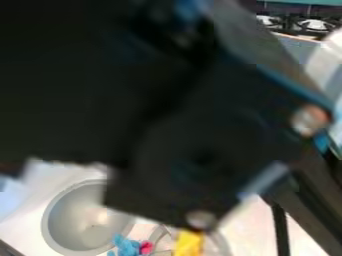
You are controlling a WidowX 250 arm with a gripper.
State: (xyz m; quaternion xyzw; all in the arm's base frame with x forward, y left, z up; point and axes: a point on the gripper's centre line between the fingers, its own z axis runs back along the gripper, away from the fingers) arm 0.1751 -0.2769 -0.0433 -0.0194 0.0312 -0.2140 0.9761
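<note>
"What is nearest to you?"

"The yellow thing (190, 243), at six o'clock in the camera view. It sits just beyond the lower edge of my black arm (200, 130) as the camera sees it."

"And how does it lie from your pincer?"

"I cannot fix that bearing. From the dark bulk of my arm it is at six o'clock; whether the two touch, I cannot tell. I can't judge its long axis either, since the view's bottom edge cuts it off."

"Is your pincer spread or pressed together?"

"I cannot tell, nor whether it pinches anything."

"What is around the yellow thing?"

"A thin round rim (222, 244) curves around it on both sides. It may be a clear container or a lid, and I cannot say whether the yellow thing is in it or in front of it. A small pink piece (145, 247) is near its nine o'clock side, right beside a lumpy blue toy (125, 245)."

"Farther out?"

"A round grey bowl (48, 222) at seven o'clock, partly behind my arm, the blue toy overlapping its lower right edge. Pale surface (244, 230) spreads at five o'clock, and stove burners (314, 24) are between one and two."
</note>
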